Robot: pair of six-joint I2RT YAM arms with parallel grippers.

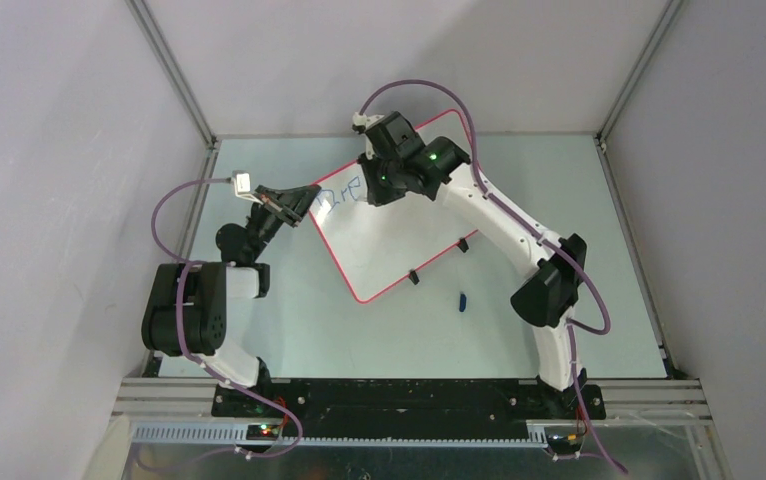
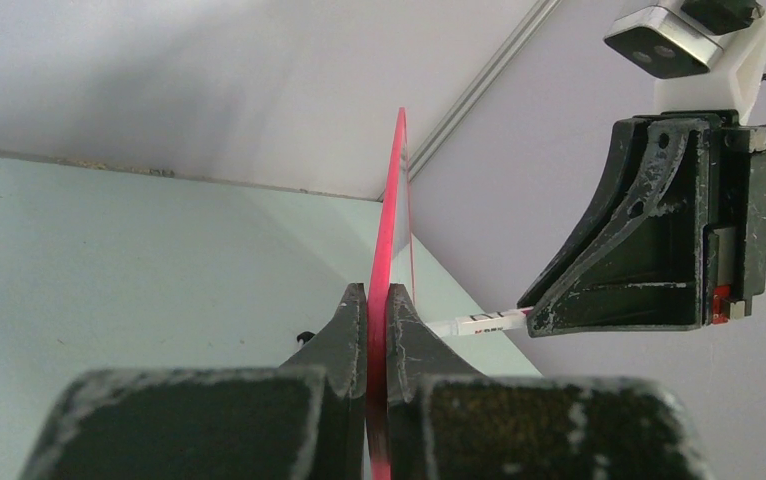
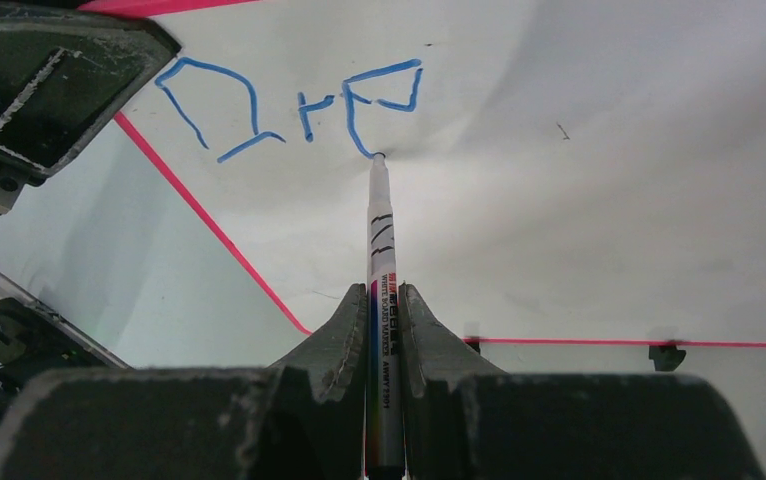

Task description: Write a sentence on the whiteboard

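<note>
Step in hand: writing, first word. Your right gripper [image 3: 387, 298] is clamped on the marker [image 3: 379, 220], tip touching the whiteboard [image 3: 579, 200]. The sentence [image 3: 294, 105] reads "Dre", upper left of the right wrist view. Left gripper [image 2: 377, 297] pinches the whiteboard's edge; it sits upper centre on the counter [image 1: 299, 325]. Next, probably: finish the "e", lift, shift right; light pressure.

Top view looks down from behind, wrist views close-up, all share whiteboard [image 1: 389, 240]
</note>
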